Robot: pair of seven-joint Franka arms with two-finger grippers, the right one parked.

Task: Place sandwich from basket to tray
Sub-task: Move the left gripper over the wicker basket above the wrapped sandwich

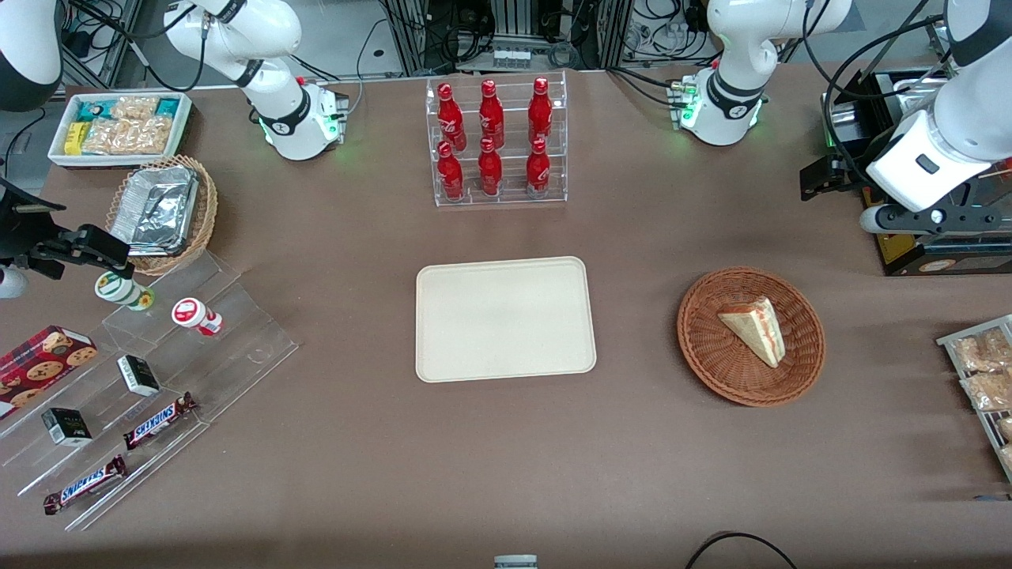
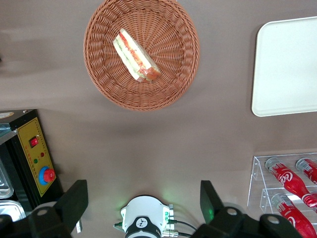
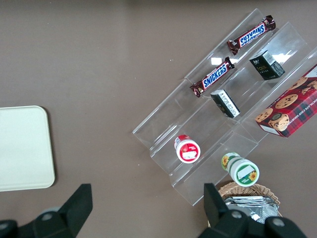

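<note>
Showing gripper point(image 2: 143, 203) open above table.

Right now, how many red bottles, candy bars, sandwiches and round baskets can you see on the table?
Red bottles: 6
Candy bars: 2
Sandwich: 1, in the reddish basket
Round baskets: 2, counting the tan basket with foil containers
Total: 11
The end effector hangs open above the table, away from the sandwich.

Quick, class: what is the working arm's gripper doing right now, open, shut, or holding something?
Gripper: open and holding nothing, raised toward the working arm's end of the table; the sandwich lies in the basket.
</note>
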